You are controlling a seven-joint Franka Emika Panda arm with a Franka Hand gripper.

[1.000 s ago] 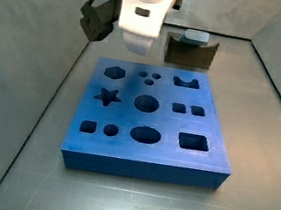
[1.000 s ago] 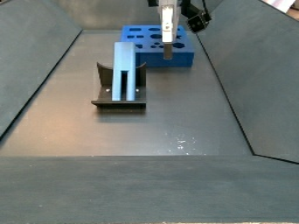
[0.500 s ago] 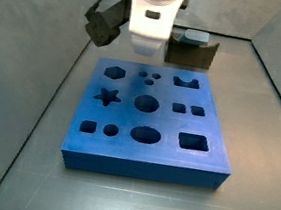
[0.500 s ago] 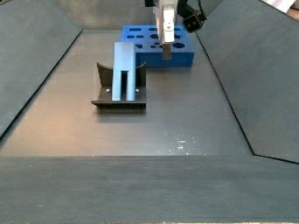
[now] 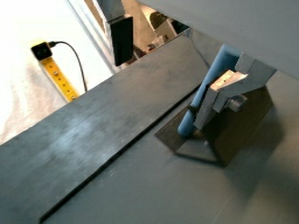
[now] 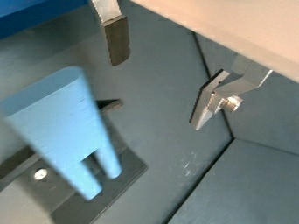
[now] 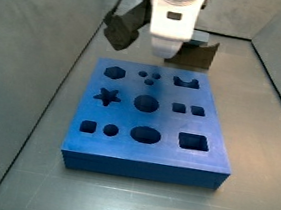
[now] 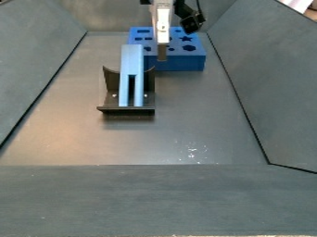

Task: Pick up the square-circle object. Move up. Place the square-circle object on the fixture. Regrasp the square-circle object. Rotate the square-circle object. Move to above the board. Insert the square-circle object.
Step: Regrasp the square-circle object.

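Note:
The square-circle object (image 8: 130, 72), a slim light grey-blue peg, stands propped in the dark fixture (image 8: 125, 109), apart from the board. It looms large in a wrist view (image 6: 68, 131) and shows beside a silver finger (image 5: 232, 82) in a wrist view (image 5: 208, 91). The bright-blue board (image 7: 147, 123) with its cut-out holes lies on the floor. My gripper (image 7: 171, 31) hangs over the board's far end, close to the fixture (image 7: 198, 54). It is open (image 6: 163, 68), with only bare floor between the fingers (image 6: 114, 37).
Grey sloping walls enclose the floor on both sides (image 8: 44, 83). A yellow strip with a black cable (image 5: 59, 70) sits outside the enclosure.
The gripper has moved across the board's far end toward the fixture, still open and empty. The peg and the board have stayed put.

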